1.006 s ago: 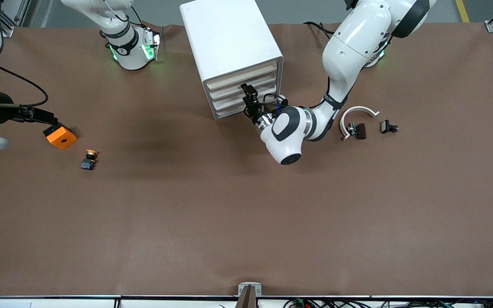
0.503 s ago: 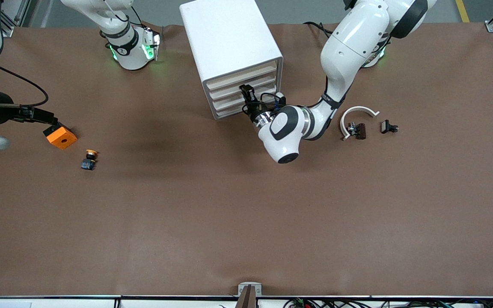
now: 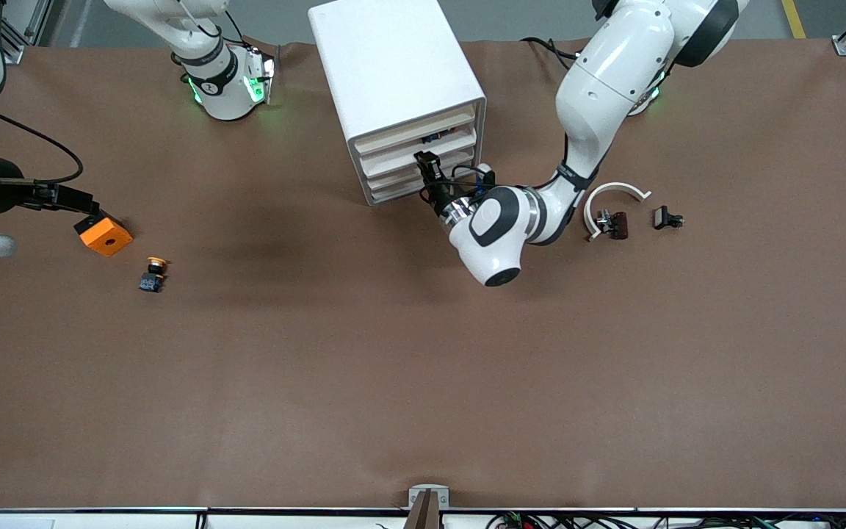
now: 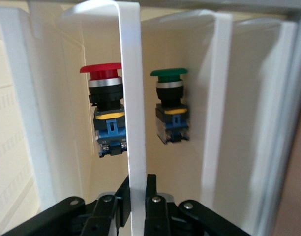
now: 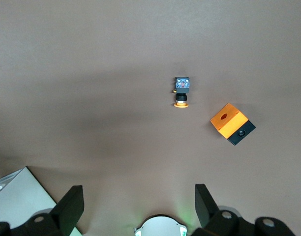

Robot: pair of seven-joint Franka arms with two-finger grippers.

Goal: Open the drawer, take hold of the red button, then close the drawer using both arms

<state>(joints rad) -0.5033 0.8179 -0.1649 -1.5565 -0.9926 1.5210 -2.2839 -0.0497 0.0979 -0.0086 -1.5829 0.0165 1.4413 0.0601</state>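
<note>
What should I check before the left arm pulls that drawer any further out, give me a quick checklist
1. Left gripper shut on the drawer front: ok.
2. Grip centred along the drawer front: cannot tell.
3. Red button lying in the drawer: ok, with a green button in the next drawer.
4. Room in front of the cabinet for the drawer to slide out: ok.
5. Right gripper open and waiting over the table's right-arm end, above the orange cube: ok.
</note>
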